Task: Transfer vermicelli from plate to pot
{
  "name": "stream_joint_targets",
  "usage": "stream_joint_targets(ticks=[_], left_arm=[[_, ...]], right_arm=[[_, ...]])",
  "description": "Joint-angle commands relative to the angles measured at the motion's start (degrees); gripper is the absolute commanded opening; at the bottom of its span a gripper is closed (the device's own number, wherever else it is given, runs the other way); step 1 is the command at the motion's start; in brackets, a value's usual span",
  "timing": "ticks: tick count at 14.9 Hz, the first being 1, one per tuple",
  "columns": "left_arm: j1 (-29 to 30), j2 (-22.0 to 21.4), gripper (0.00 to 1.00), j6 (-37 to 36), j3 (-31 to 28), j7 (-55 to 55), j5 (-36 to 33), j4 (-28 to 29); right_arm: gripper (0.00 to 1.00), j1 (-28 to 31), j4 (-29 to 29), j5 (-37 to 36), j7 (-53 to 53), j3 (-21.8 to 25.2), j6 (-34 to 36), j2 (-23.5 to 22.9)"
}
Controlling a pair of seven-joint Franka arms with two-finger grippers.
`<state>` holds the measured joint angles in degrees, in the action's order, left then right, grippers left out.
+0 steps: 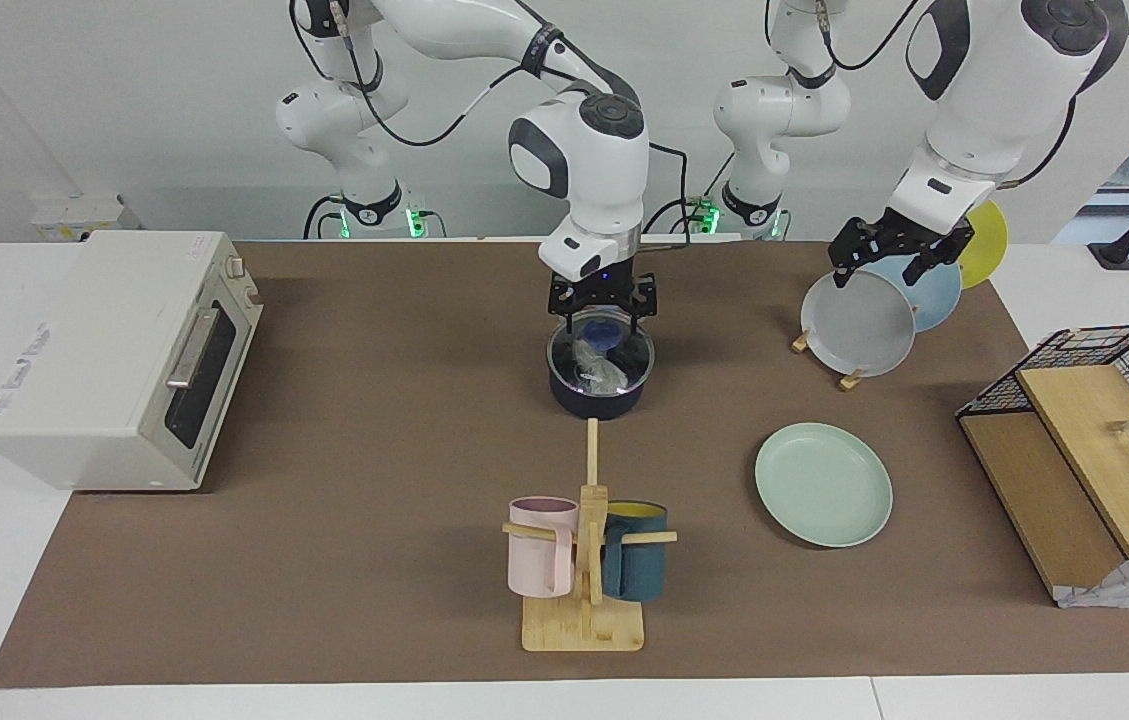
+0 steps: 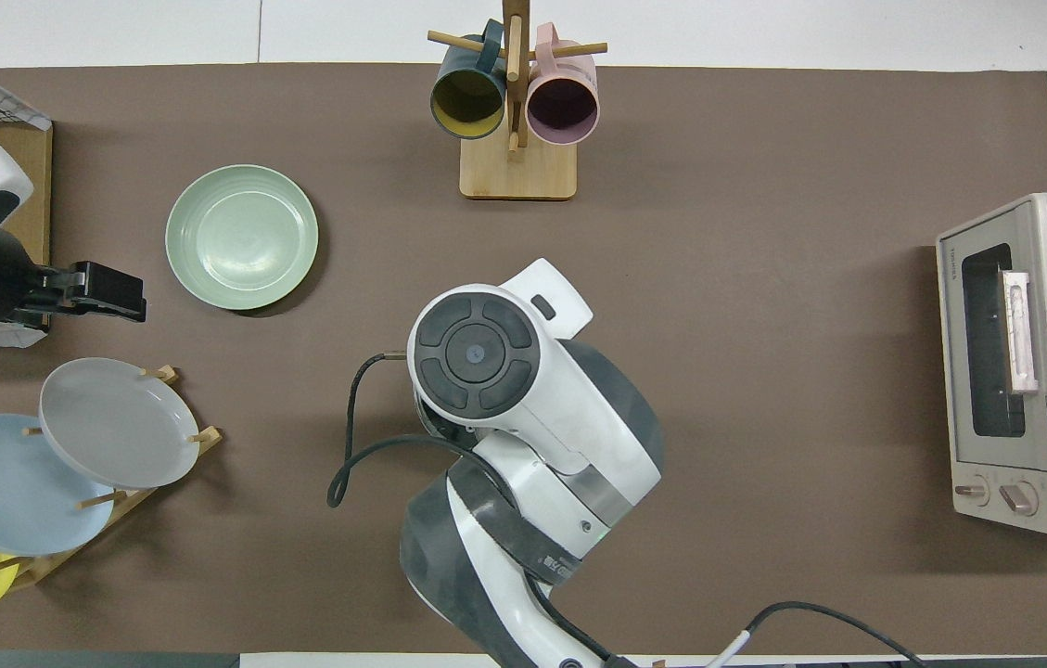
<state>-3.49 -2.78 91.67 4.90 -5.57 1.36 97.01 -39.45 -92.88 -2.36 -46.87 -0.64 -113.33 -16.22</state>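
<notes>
Table (image 1: 374,480) with emptied plate (image 1: 824,484) toward the left arm's end; pot (image 1: 600,378) mid-table holds the vermicelli (image 1: 596,368). Right pincer (image 1: 602,318), fingers apart, hangs just above the pot, releasing. Left pincer (image 1: 899,255), fingers apart, waits over the plate rack (image 1: 849,378).
</notes>
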Motion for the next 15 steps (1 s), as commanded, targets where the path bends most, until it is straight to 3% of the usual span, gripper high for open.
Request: stream_joint_targets(ticks=[1,6,12,15], left_arm=[[-0.20,-1.26,1.00,0.44,-0.16,-0.32,-1.19,1.08],[-0.20,-1.26,1.00,0.44,-0.25,-0.32,-1.19,1.08],[-0.20,-1.26,1.00,0.44,-0.16,-0.32,-1.19,1.08],[-0.20,-1.26,1.00,0.44,-0.16,-0.32,-1.19,1.08]], right_arm=[[1.00,3.40,-0.37,-0.54,3.79,-0.41,4.16,4.34],[1.00,12.62,-0.63,-0.10,12.66,-0.41,12.15,12.16],[1.00,25.62,-1.08,0.52,36.64,-0.15,25.51,20.87],[1.00,30.99,-1.51,0.52,42.02,-0.06,32.19,23.86]])
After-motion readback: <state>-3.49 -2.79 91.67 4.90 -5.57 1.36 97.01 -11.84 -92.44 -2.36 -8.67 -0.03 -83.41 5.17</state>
